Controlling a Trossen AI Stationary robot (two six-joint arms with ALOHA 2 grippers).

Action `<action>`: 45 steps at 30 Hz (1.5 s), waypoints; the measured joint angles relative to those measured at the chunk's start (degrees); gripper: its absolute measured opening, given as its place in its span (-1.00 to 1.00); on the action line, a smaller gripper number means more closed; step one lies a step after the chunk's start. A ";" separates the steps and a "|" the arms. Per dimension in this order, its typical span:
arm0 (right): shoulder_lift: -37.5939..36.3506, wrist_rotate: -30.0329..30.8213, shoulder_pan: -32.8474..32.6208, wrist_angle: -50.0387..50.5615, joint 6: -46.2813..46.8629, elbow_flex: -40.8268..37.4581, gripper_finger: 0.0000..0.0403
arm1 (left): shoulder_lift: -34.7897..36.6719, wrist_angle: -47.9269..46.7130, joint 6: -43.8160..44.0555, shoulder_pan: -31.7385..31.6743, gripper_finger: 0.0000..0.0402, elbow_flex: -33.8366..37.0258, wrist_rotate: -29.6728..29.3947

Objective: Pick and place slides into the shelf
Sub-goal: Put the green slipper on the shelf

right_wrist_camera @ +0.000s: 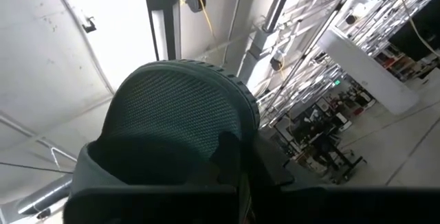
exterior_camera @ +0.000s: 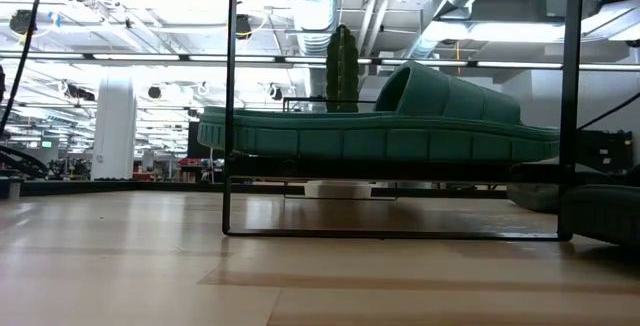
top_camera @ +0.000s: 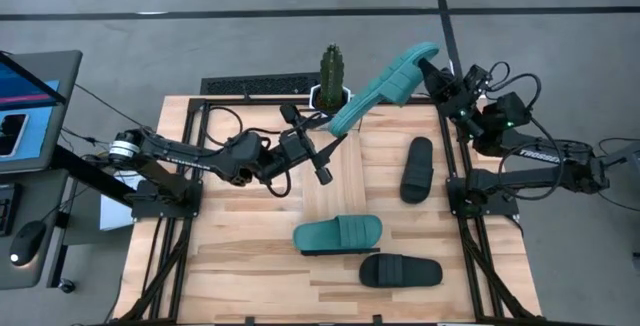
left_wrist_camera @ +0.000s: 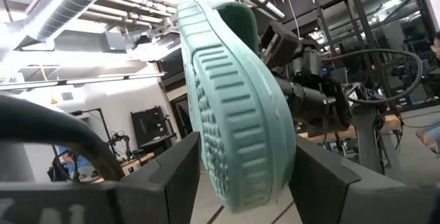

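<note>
Wooden tabletop [top_camera: 240,266] below, the left gripper [top_camera: 325,161] stands released under the raised teal slide's [top_camera: 385,88] heel, while the right gripper [top_camera: 440,84] clamps its toe (best lowered level onto the shelf).

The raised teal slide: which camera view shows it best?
The high view: the whole raised teal slide shows there, its toe in the right claw, its heel by the left claw. The low view gives the other teal slide's side, the left wrist view the raised one's ribbed sole, the right wrist view only its toe end and strap.
</note>
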State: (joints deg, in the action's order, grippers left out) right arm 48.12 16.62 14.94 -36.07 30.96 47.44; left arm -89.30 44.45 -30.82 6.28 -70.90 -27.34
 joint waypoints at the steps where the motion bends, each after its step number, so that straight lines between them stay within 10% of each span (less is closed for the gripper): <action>1: 0.00 0.00 -0.04 0.00 0.00 0.00 -1.00 | -0.01 0.07 -0.01 0.00 -0.07 -0.13 0.08; 9: 0.56 -0.04 -0.32 0.08 0.00 0.04 -1.00 | 0.00 0.07 0.02 0.00 -0.11 -0.15 0.08; 16: 1.38 -0.60 -0.32 -0.22 0.37 0.07 -1.00 | 0.19 0.11 -3.60 -0.13 -0.75 -0.15 -1.02; 31: 0.52 -3.67 -0.32 1.87 -2.39 0.07 -0.71 | 4.35 -6.92 -7.05 0.77 -0.75 -0.13 -2.39; 45: -4.78 -4.57 -0.32 16.93 -7.73 0.04 -0.65 | 17.46 -27.08 15.59 0.31 -0.75 -0.06 -2.64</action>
State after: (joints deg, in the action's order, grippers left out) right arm 43.34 12.05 14.61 -19.14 23.23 47.48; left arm -71.84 17.37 -15.23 6.59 -70.96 -29.98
